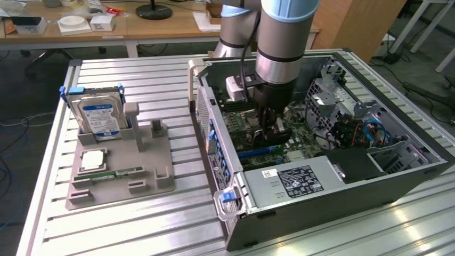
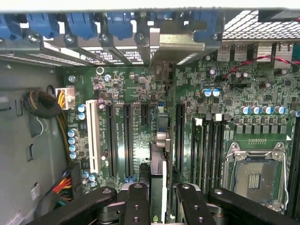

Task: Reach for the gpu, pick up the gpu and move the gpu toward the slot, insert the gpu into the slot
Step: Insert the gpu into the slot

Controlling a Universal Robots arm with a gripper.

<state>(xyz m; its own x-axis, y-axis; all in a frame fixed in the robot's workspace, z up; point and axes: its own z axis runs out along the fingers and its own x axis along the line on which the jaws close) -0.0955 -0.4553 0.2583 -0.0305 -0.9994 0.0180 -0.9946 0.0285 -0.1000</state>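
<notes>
My gripper (image 1: 272, 129) is down inside the open computer case (image 1: 213, 112), over the green motherboard (image 2: 197, 89). In the wrist view the gpu (image 2: 158, 164) is seen edge-on as a thin dark card between my two black fingers (image 2: 138, 201), and my gripper (image 2: 161, 206) is shut on it. Its metal bracket (image 2: 176, 42) lies against the case's rear openings. The card stands along the slot (image 2: 161, 119), which it mostly hides. I cannot tell whether the card's edge is seated. Two empty black connectors (image 2: 119, 140) run parallel beside it.
The square silver processor socket (image 2: 255, 176) lies well off to one side of the card. Cable bundles (image 2: 42, 105) and a white connector (image 2: 96, 136) sit on the other side. On the exterior view's left, a grey holder (image 1: 121, 176) carries a hard drive (image 1: 99, 114) and a memory stick (image 1: 114, 174).
</notes>
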